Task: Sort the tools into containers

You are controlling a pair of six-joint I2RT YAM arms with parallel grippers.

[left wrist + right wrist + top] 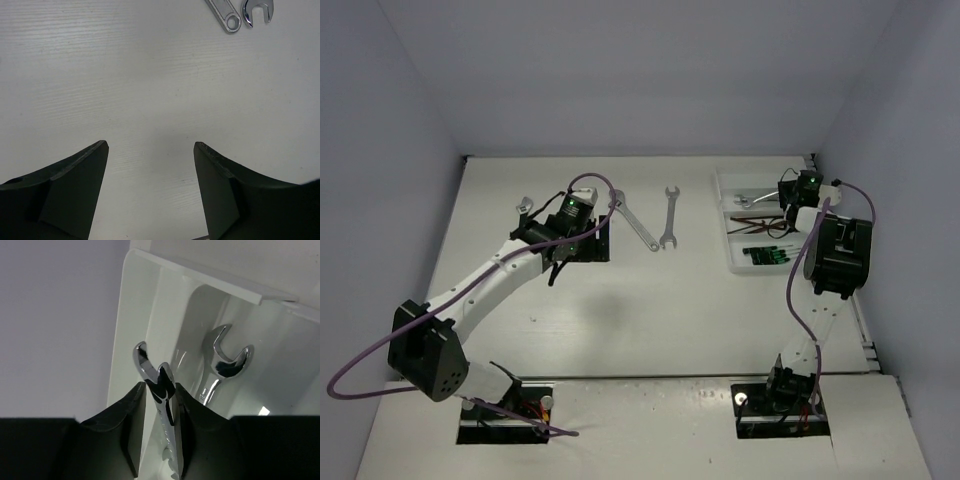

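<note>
My right gripper is opening around a silver open-end wrench over the far compartment of the white tray. Another silver wrench lies in that compartment. In the top view the right gripper is over the tray, which also holds brown hex keys and black-and-green screwdrivers. My left gripper is open and empty above bare table. Two silver wrenches lie just right of the left gripper; their ends show in the left wrist view.
A third silver wrench lies on the table left of the left arm, partly hidden by it. Grey walls close in the table on the left, far and right sides. The tray stands at the far right.
</note>
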